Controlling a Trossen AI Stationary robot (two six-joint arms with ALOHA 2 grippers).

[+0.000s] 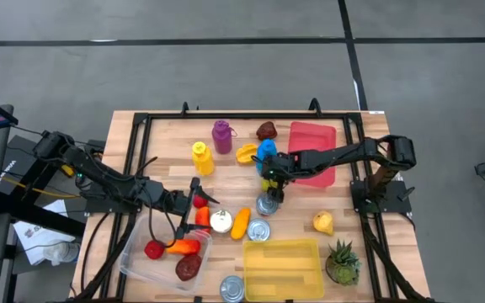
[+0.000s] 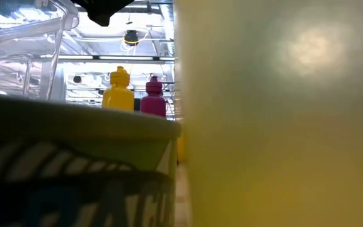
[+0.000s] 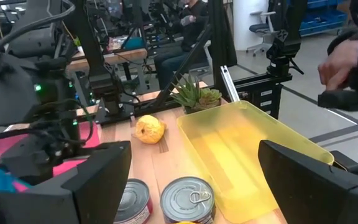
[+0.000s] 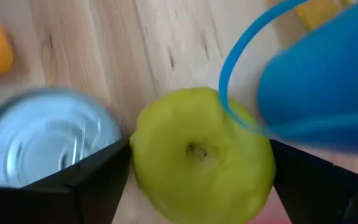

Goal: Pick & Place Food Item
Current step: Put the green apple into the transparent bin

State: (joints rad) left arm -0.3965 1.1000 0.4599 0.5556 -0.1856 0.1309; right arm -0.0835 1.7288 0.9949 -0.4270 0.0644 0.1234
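Note:
A green apple (image 4: pixel 201 155) stands stem up on the wooden table, between a blue bottle (image 1: pixel 266 151) and a silver can (image 1: pixel 267 204). My right gripper (image 1: pixel 269 182) points down over it. It is open, with one finger (image 4: pixel 98 180) on each side of the apple. My left gripper (image 1: pixel 194 200) hovers level at the table's left centre, open and with nothing in it. Its fingers (image 3: pixel 98 180) frame two cans (image 3: pixel 188 199) farther off. My right gripper comes at the apple from above, with its fingers close against the apple's two sides (image 4: pixel 135 155). I cannot tell whether they touch it. The apple rests on the table.
A clear tub (image 1: pixel 133 257) at front left holds toy foods. A yellow bin (image 1: pixel 282 268) stands at the front, a red bin (image 1: pixel 314 143) at the back. Yellow (image 1: pixel 202 158) and purple (image 1: pixel 221 136) bottles, more cans, a pear (image 1: pixel 323 222) and a spiky plant (image 1: pixel 342 263) are scattered around. A person's hand (image 3: pixel 337 65) shows beyond the table.

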